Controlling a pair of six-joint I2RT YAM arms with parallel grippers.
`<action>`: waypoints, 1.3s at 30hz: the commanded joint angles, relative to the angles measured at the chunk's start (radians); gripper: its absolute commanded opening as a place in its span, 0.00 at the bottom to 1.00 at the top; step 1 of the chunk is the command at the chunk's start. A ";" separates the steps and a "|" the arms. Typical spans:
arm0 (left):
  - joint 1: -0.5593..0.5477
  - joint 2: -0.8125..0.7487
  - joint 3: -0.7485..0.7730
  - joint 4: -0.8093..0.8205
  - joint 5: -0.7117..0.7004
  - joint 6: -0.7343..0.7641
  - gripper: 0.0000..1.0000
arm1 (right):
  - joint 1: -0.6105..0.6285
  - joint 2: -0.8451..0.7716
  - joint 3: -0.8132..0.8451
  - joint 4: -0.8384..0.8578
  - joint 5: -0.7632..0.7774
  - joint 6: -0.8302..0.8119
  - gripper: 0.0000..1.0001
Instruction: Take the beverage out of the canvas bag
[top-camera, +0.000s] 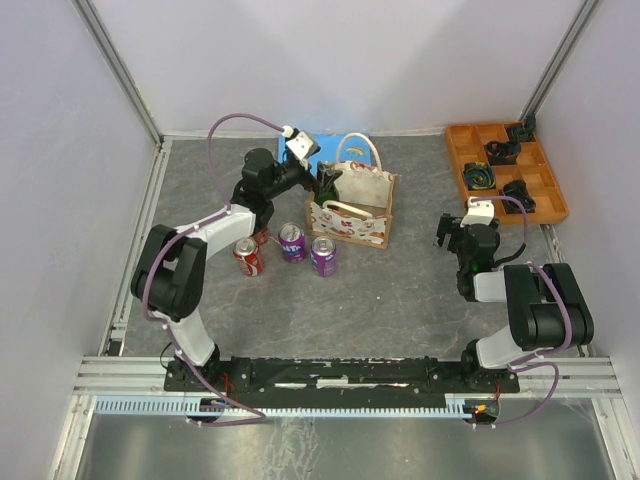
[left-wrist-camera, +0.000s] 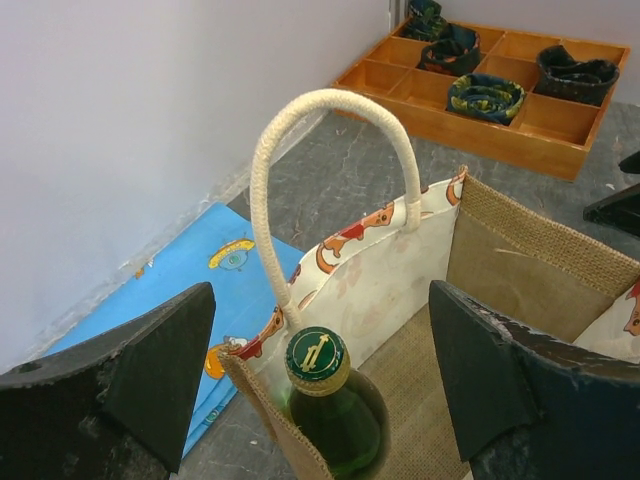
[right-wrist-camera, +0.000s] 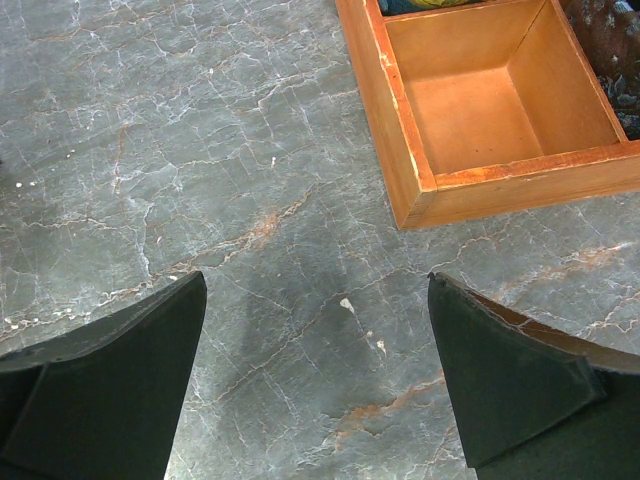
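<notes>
1. The green bottle (left-wrist-camera: 325, 410) shows only its cap and shoulder; the rest sits inside the canvas bag (left-wrist-camera: 520, 270) and is cut off by the picture's lower edge.
2. From above, the left gripper (top-camera: 325, 185) covers much of the bag's left end.
3. The blue rectangle (top-camera: 335, 148) lies mostly behind the bag and the arm.
4. The orange tray (right-wrist-camera: 378, 100) runs off the top and right edges of the right wrist view. The dark things (top-camera: 483, 176) in its compartments are too small to name.
5. The labels on the cans (top-camera: 323, 255) are too small to read.
</notes>
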 joint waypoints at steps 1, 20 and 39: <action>0.008 0.021 0.047 0.080 0.022 -0.025 0.92 | -0.001 -0.004 0.022 0.033 -0.004 -0.011 0.99; 0.021 0.134 0.119 0.082 0.025 -0.039 0.85 | -0.001 -0.003 0.022 0.033 -0.004 -0.011 0.99; 0.023 0.125 0.086 0.085 0.086 -0.100 0.72 | -0.001 -0.003 0.022 0.034 -0.004 -0.011 0.99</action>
